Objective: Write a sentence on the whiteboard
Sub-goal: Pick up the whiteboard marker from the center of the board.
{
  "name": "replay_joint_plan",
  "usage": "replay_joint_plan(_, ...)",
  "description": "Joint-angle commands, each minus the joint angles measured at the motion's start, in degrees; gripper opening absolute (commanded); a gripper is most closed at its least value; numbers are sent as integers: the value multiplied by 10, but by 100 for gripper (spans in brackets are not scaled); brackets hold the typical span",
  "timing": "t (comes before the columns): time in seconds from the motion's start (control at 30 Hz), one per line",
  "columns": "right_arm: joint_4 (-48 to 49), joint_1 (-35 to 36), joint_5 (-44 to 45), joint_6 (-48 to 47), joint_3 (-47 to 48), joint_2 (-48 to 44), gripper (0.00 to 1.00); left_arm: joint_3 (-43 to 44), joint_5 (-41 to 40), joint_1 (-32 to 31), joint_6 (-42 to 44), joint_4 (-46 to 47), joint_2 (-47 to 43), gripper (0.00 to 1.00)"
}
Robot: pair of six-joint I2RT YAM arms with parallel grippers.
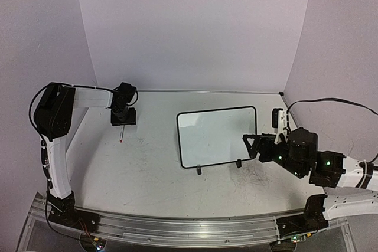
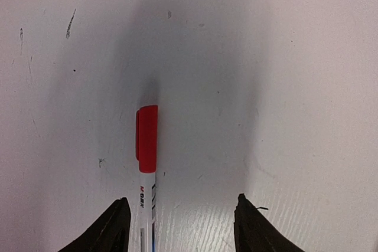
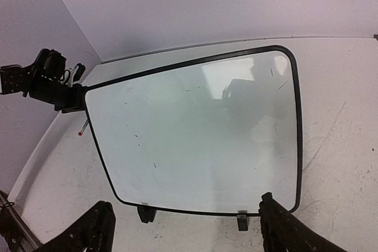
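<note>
The left gripper (image 2: 182, 205) points down at the table (image 1: 147, 169) with its fingers (image 2: 112, 228) spread apart. A marker (image 2: 147, 140) lies on the surface between them, closer to the finger on the left of the wrist view and not visibly touched by either. It has a red cap and a white barrel with small print. I cannot tell whether the fingertips rest on the table or hang just above it.

The right gripper (image 1: 249, 146) is opened wide and holds nothing. It is well above the table, just beside the right edge of the whiteboard (image 1: 217, 137), near that board's near right corner.

The whiteboard lies towards the centre-right of the table, well apart from the marker. It is a white rectangle in a thin black frame with rounded corners, and two small black feet (image 3: 146, 213) jut from its near edge. Its face is glossy and shows pale reflections. It carries only faint specks and short scuff marks, with no writing.

Bare, scuffed tabletop lies between the board and the marker, in front of the feet, and behind the far edge. Plain lilac walls (image 1: 195, 28) close the back and both sides. A metal rail (image 1: 177, 225) runs along the near edge, with the arm bases on it.
</note>
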Motion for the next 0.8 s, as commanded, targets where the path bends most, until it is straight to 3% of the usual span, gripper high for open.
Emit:
replay_joint_plan(0.0, 25, 1, 10, -17, -4, -20, 87, 35, -5, 20, 11, -36, 14, 61)
replay_joint_plan(0.1, 25, 1, 8, -28, 1, -25, 87, 29, 21, 33, 12, -36, 25, 49)
replay_joint_plan(0.27, 26, 1, 8, -30, 1, -29, 87, 20, 32, 45, 13, -34, 35, 43)
replay_joint_plan(0.47, 27, 1, 1, -13, -6, -33, 87, 3, 47, 58, 21, -19, 36, 26)
replay_joint_plan(0.77, 26, 1, -16, 6, 3, -34, 87, -32, 87, 58, 22, 15, 35, 21)
